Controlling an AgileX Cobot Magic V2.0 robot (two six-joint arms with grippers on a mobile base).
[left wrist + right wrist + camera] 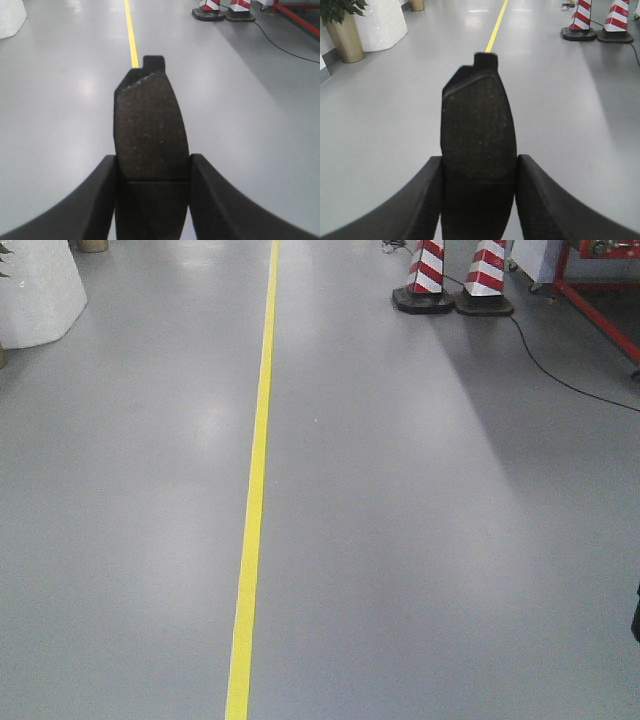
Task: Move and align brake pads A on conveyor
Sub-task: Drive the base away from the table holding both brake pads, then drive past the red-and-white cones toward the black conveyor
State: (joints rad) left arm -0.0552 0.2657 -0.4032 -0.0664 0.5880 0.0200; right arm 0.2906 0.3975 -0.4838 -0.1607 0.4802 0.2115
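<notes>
Left gripper [153, 161]: clamped on a brake pad, one dark finger pressed to each long edge, at 9 and 3 o'clock of it.
Left brake pad [150, 125]: gripped by its lower half, speckled brownish-grey face turned to the wrist camera. The backing-plate tab is stuck out at 12 o'clock, and a line across the face is seen low between the fingers.
Right gripper [480, 160]: same deal, jaws closed tight on the second pad from both sides.
Right brake pad [477, 120]: darker looking, tab also at 12 o'clock.
Floor [400, 540]: glossy grey, seen behind both pads.
Yellow line [255, 490]: run straight off toward 12 o'clock.
Striped posts [428, 270]: two, red and white, parked at 1 o'clock in the front view.
Cable [560, 370]: black, trailed from the posts toward 3 o'clock.
Gold pot [342, 37]: spotted at 10 o'clock in the right wrist view, plant in it.
</notes>
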